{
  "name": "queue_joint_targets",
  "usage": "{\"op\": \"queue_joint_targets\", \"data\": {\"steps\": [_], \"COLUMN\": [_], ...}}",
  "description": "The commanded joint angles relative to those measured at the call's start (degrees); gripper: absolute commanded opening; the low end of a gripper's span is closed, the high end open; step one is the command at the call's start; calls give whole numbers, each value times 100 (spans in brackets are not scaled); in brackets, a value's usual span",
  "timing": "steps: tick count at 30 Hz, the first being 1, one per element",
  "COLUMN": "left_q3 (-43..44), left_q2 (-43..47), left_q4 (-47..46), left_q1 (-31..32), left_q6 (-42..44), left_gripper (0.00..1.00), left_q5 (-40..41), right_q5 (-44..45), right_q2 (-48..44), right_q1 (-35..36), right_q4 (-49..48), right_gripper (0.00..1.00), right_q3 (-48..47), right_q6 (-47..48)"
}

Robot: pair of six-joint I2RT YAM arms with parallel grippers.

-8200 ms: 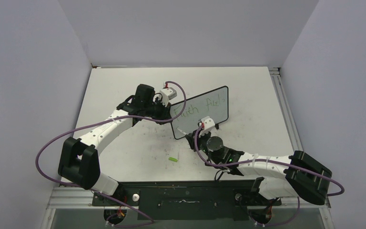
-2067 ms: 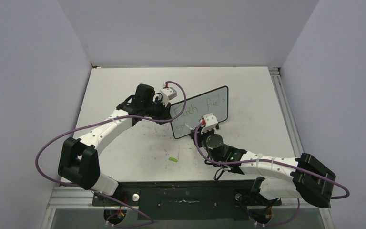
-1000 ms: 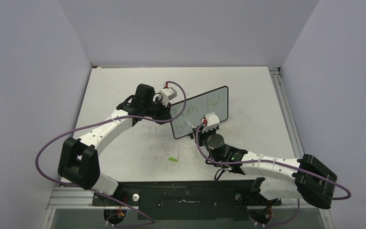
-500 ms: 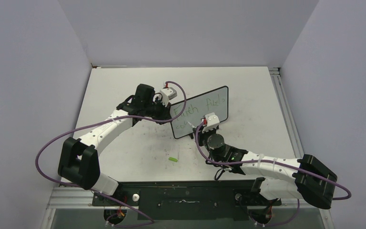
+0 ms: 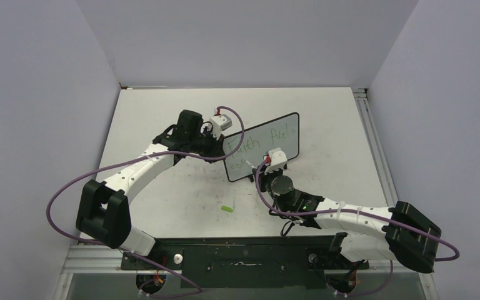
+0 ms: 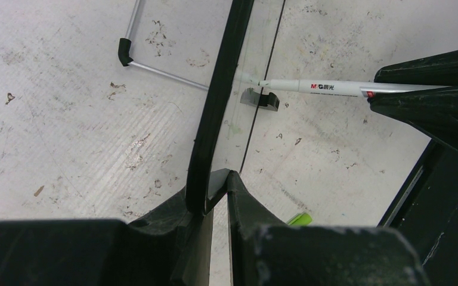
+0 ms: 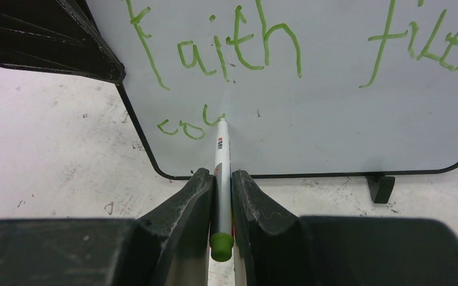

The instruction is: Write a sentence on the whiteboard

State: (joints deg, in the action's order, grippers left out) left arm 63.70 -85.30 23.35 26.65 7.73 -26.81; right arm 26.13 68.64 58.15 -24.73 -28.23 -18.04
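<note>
1. The scuffed white tabletop (image 5: 325,119) spreads out beneath and beyond both sets of fingers.
2. The whiteboard (image 7: 334,113), black-framed with rounded corners, stands on edge on the tabletop. Its left edge is caught between the left fingers, and its writing face is turned toward the right fingers.
3. The left fingers (image 6: 241,205) are clenched on the whiteboard's black frame, one on each face of the board.
4. The right fingers (image 7: 194,199) are clamped on a marker and sit just short of the board's bottom frame.
5. The sentence (image 7: 238,53), in thin green handwriting, runs across the board above and ahead of the right fingers. "Faith" and a second word cut off by the picture's edge fill the top line, with the letters "cou" below at lower left.
6. The marker (image 7: 220,155), white-barrelled with a green end, points straight out from between the right fingers. Its tip touches the board at the last stroke of "cou".
7. A small black foot (image 7: 383,187) sits under the board's bottom edge, to the right of the right fingers in the wrist view.
8. A small green piece (image 5: 227,208) lies on the tabletop on the near side of the board, well apart from both sets of fingers.
</note>
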Motion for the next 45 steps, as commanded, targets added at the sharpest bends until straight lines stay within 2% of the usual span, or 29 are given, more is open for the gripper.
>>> {"op": "queue_joint_targets", "data": {"steps": [1,14,26,38,45], "left_q3": [105,99,99,99,103], "left_q2": [57,58,57,48,48], "left_q4": [163,161,168,164,165], "left_q1": [24,24,24,24,24], "left_q6": [238,238,238,238,238], "left_gripper": [0,0,0,0,0], "left_q5": [226,227,237,237,236], "right_q5": [23,512,451,81,147], "right_q2": [69,-12,-798,-540,-393], "right_q1": [0,11,75,74,75], "right_q4": [9,231,41,-279,-368], "right_gripper": [5,5,5,5,5], "right_q3": [-5,-38,223,91,56], "right_q6": [-135,-194,166,293,310]}}
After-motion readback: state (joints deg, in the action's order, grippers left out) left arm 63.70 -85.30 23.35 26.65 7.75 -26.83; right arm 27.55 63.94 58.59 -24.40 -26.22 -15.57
